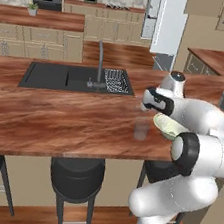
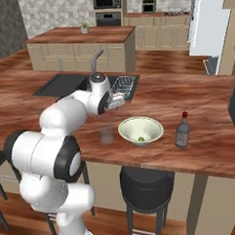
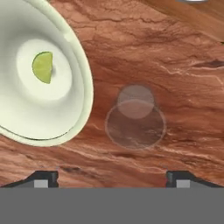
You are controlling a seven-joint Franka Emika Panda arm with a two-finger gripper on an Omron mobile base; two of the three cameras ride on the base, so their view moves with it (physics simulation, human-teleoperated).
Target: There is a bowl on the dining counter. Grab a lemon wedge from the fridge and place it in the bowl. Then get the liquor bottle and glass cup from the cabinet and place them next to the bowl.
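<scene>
The dining counter, a reddish wood-grain slab, is carrying everything. The claw is hovering open and empty, its jaws standing wide, directly above the one glass cup, which is standing upright just beside the one bowl. One lemon wedge is lying inside the bowl. One liquor bottle is standing beyond the bowl. The cup looks light, rigid, slippery and breakable; gripping across its wall seems best.
</scene>
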